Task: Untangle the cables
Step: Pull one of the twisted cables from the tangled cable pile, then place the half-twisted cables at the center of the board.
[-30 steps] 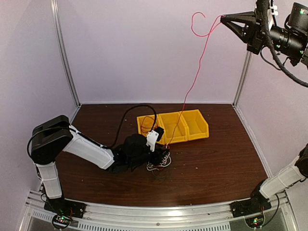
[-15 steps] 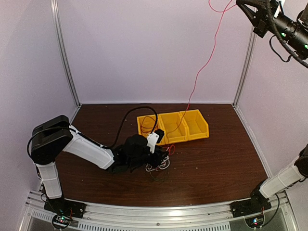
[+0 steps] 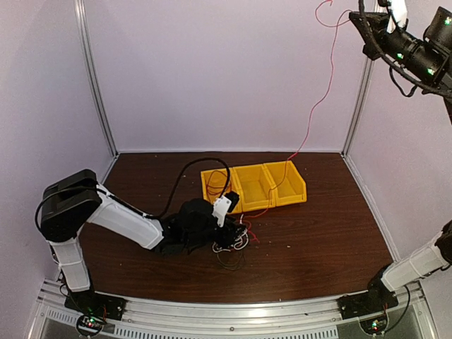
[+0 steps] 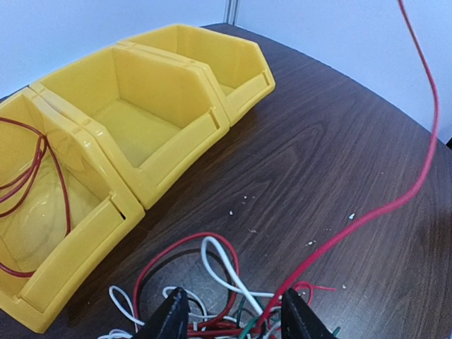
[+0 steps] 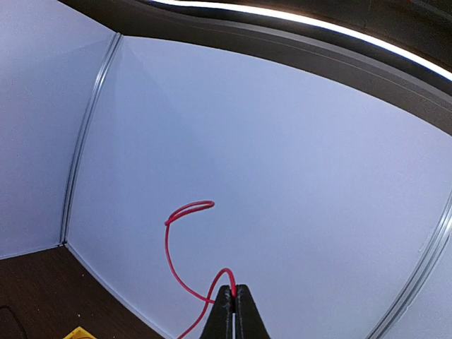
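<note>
Clump of thin red, white, black and green cables (image 3: 232, 240) (image 4: 212, 296) lies on dark brown wood desk (image 3: 318, 233) (image 4: 318, 162), just in front of a row of three yellow plastic bins (image 3: 289, 195) (image 4: 169, 134). Left pincer (image 4: 236, 321) low at clump, fingers spread, wires lying btwn them; can't tell if any is gripped. One long red cable (image 3: 321, 99) (image 4: 395, 205) (image 5: 173, 240) runs from clump up to right pincer (image 3: 353, 18) (image 5: 233, 307), high nr back-right corner, pressed together on it; short curl sticks out past tips. Leftmost bin holds separate red wire loop (image 4: 42, 162).
</note>
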{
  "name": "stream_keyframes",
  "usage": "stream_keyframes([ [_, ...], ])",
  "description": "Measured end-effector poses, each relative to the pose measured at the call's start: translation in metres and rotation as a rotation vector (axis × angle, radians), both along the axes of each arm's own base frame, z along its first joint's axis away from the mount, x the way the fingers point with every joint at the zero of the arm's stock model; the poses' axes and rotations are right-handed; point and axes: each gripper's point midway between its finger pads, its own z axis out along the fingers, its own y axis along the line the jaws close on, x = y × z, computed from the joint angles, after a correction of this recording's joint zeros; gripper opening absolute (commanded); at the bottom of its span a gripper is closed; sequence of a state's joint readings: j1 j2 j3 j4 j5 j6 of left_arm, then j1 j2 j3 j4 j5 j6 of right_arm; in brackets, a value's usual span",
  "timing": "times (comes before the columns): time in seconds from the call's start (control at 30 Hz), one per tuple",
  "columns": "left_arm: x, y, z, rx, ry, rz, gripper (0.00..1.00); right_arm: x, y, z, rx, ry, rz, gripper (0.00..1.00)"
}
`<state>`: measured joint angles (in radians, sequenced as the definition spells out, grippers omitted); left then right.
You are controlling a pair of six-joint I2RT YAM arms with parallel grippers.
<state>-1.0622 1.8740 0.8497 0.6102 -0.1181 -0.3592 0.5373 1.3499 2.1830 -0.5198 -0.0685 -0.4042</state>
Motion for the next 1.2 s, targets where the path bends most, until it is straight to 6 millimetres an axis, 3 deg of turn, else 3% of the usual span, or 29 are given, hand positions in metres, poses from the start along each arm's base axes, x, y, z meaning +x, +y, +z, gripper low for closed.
stream_keyframes([
  [0.13, -0.002, 0.0, 0.017, -0.011, -0.032, -0.018, 0.43, 0.014, 0.007, -0.036, -0.053, 0.074, -0.005, 0.0],
  [0.2, -0.002, 0.0, 0.036, -0.032, -0.069, -0.027, 0.41, 0.018, 0.011, -0.062, -0.085, 0.124, 0.006, 0.0],
  [0.4, 0.002, -0.008, 0.085, -0.044, -0.174, -0.058, 0.46, 0.029, 0.021, -0.17, -0.194, 0.334, 0.052, 0.0],
  [0.53, 0.005, -0.017, 0.101, -0.023, -0.204, -0.087, 0.47, 0.034, 0.014, -0.243, -0.257, 0.474, 0.031, 0.0],
  [0.83, 0.006, -0.013, 0.089, 0.02, -0.175, -0.071, 0.5, 0.013, -0.024, -0.382, -0.427, 0.685, -0.038, 0.01],
  [0.87, 0.007, -0.012, 0.087, 0.024, -0.165, -0.063, 0.5, 0.011, -0.029, -0.401, -0.453, 0.719, -0.048, 0.1],
  [0.93, 0.012, -0.01, 0.081, 0.023, -0.143, -0.047, 0.5, 0.007, -0.039, -0.436, -0.499, 0.794, -0.064, 0.4],
  [1.0, 0.02, -0.005, 0.073, 0.017, -0.121, -0.023, 0.51, 0.003, -0.045, -0.465, -0.543, 0.861, -0.068, 0.55],
  [1.07, 0.028, 0.003, 0.062, 0.007, -0.099, 0.004, 0.51, 0.0, -0.046, -0.48, -0.576, 0.906, -0.055, 0.59],
  [1.2, 0.032, 0.019, 0.04, -0.016, -0.081, 0.031, 0.51, -0.003, -0.036, -0.489, -0.615, 0.927, 0.022, 0.61],
])
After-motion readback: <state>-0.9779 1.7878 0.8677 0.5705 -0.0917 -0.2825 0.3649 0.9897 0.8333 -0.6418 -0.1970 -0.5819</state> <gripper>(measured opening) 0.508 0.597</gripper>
